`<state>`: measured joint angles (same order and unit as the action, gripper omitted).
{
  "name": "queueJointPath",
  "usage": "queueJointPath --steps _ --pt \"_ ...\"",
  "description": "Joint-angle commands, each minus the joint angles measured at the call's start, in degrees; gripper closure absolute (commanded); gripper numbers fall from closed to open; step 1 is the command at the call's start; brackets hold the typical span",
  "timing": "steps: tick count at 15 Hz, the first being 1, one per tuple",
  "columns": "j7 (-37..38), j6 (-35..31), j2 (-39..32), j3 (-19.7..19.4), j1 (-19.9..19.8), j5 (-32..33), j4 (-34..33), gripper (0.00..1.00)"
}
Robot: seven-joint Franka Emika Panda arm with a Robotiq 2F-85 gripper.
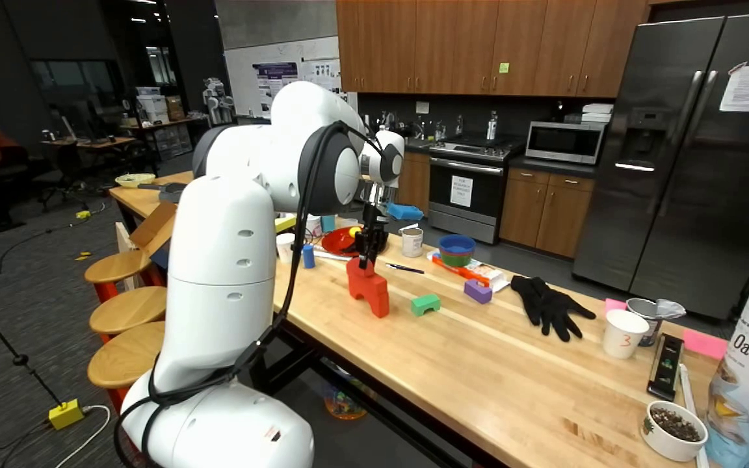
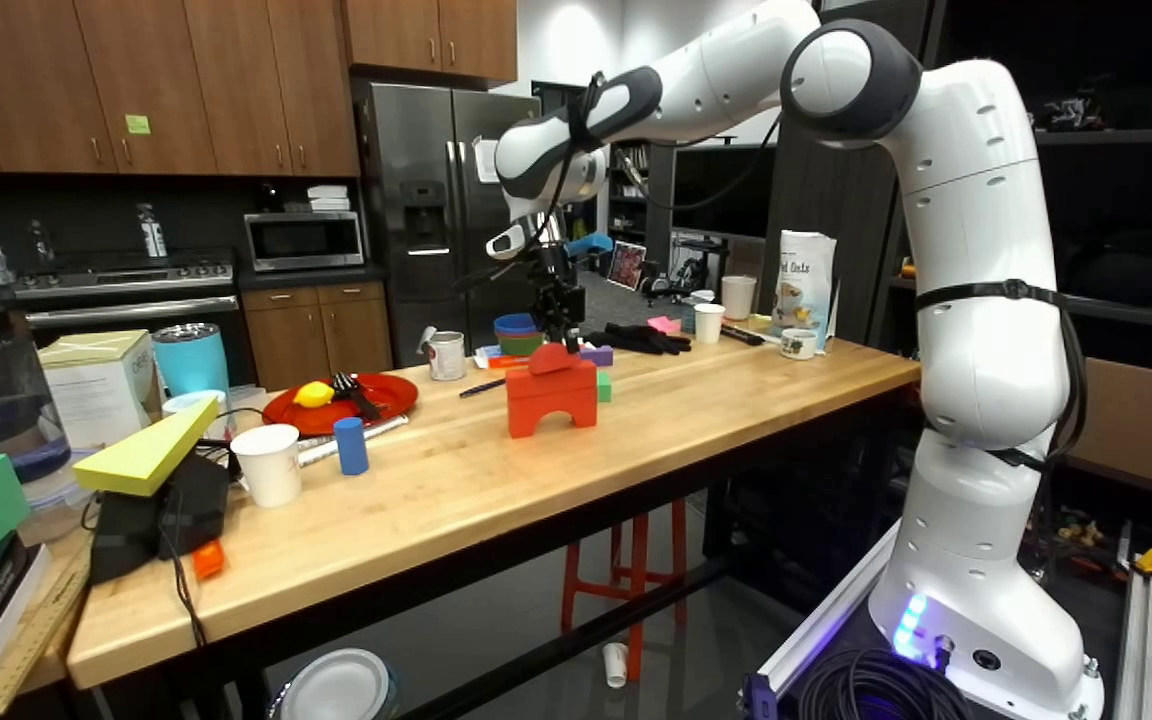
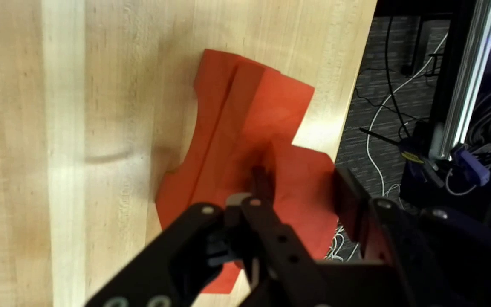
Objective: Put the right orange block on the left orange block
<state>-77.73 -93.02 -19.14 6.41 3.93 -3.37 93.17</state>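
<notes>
The right orange block (image 2: 551,359) is a small orange-red piece with a rounded top. It sits between the fingers of my gripper (image 3: 303,189), which is shut on it. Directly beneath is the left orange block (image 2: 528,395), larger, with an arch cut in its underside and a seam along its side, standing on the wooden table. In both exterior views the small piece appears to touch the top of the larger one; a slight gap cannot be ruled out. From the wrist view, my fingers hide part of both pieces.
Near the arch lie a green block (image 1: 425,304) and a purple block (image 1: 478,291). A pen (image 1: 405,268), a red plate (image 2: 398,396) with a lemon, a blue cylinder (image 2: 351,447) and a paper cup (image 2: 270,466) stand around. Black gloves (image 1: 549,307) lie farther along the table.
</notes>
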Motion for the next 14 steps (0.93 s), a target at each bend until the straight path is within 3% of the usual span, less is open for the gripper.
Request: queueJointPath --steps 1,11,13,14 --pt "1.4 -2.0 0.6 0.5 -0.3 0.5 0.7 0.84" --pt "3.2 -3.6 0.7 0.5 -0.6 -0.2 1.7 0.84" --pt "3.5 -3.4 0.8 0.5 -0.6 -0.4 1.7 0.34" --pt "3.5 -3.3 0.7 0.5 -0.6 -0.4 1.6 0.33"
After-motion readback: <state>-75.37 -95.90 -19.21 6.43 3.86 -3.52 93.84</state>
